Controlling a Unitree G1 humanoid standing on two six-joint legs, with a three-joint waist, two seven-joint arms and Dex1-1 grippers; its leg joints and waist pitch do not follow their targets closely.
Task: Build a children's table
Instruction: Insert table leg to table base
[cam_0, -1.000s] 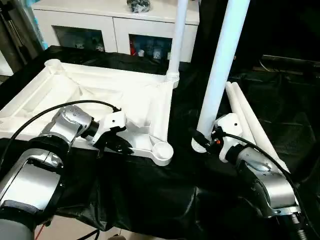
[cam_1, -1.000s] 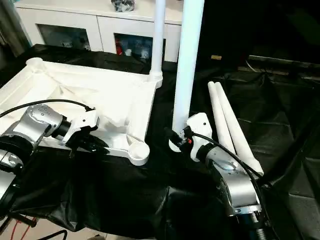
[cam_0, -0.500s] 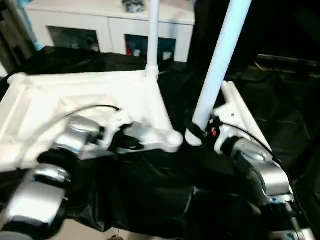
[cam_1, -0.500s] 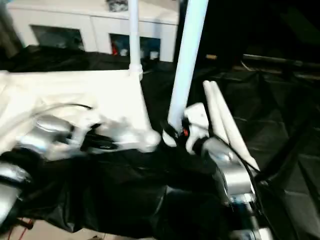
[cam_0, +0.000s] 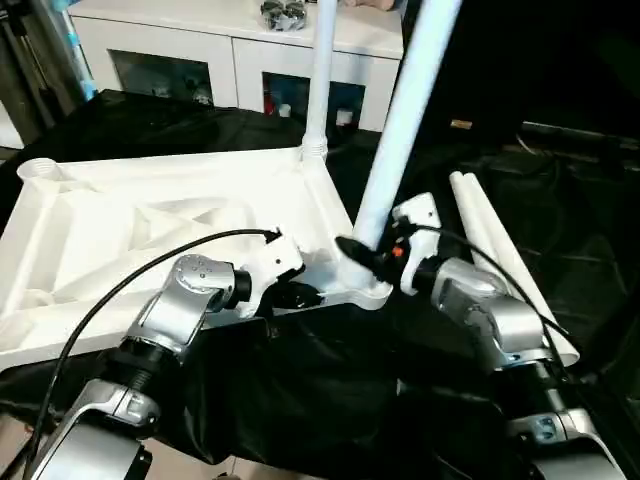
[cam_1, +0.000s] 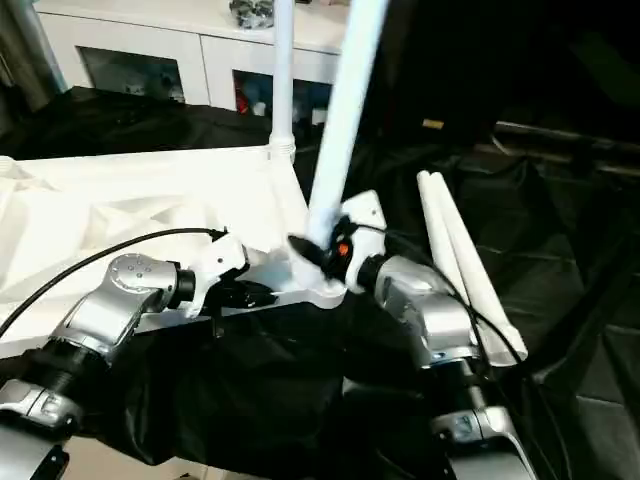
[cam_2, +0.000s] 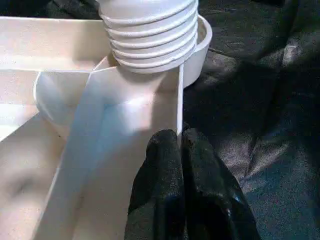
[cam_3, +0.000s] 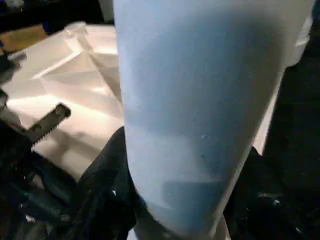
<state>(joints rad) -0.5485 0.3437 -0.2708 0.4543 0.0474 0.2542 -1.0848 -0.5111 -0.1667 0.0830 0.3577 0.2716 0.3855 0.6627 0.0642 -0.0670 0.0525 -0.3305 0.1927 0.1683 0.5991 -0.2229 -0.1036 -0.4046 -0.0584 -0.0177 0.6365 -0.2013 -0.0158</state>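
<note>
The children's table top (cam_0: 150, 225) lies underside up on black cloth, with one leg (cam_0: 318, 90) standing in its far right corner socket. My right gripper (cam_0: 365, 250) is shut on a second leg (cam_0: 400, 120), which stands tilted. Its ridged end (cam_2: 150, 35) sits at the near right corner socket (cam_2: 199, 47). My left gripper (cam_0: 305, 296) is shut on the thin rim wall (cam_2: 177, 105) just beside that socket. In the right wrist view the held leg (cam_3: 195, 115) runs between my black fingers (cam_3: 107, 165).
Two loose legs (cam_0: 500, 260) lie side by side on the cloth to the right of my right arm. A white cabinet with glass doors (cam_0: 230, 45) stands behind the table top. Black cloth (cam_0: 330, 390) hangs over the near edge.
The held leg has moved left, from the cloth beside the corner onto the near right socket. The table top has turned and slid right under my left gripper. The camera also shifted.
</note>
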